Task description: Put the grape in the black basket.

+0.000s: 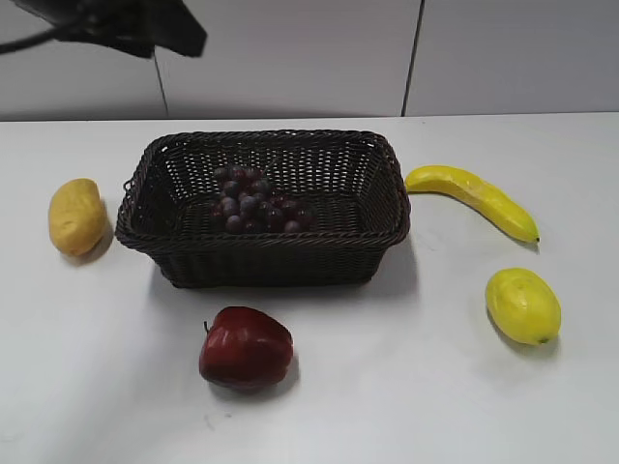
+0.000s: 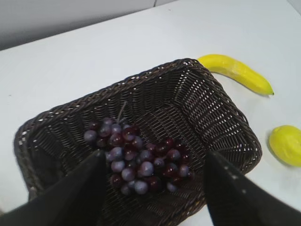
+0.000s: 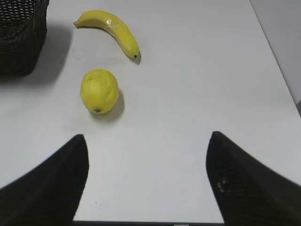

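Observation:
The grape (image 1: 257,205), a bunch of dark purple-red berries, lies on the floor of the black basket (image 1: 382,208), left of its middle. In the left wrist view the grape (image 2: 136,157) lies in the basket (image 2: 221,113) below my left gripper (image 2: 153,162), which is open and empty, high above it. In the exterior view only a dark part of the left arm (image 1: 145,24) shows at the top left. My right gripper (image 3: 148,146) is open and empty above bare table. A corner of the basket (image 3: 19,37) shows in the right wrist view.
A red apple (image 1: 245,348) sits in front of the basket. A yellow mango (image 1: 76,216) lies to its left. A banana (image 1: 474,198) and a lemon (image 1: 522,305) lie to its right, also seen in the right wrist view, banana (image 3: 113,30), lemon (image 3: 99,90).

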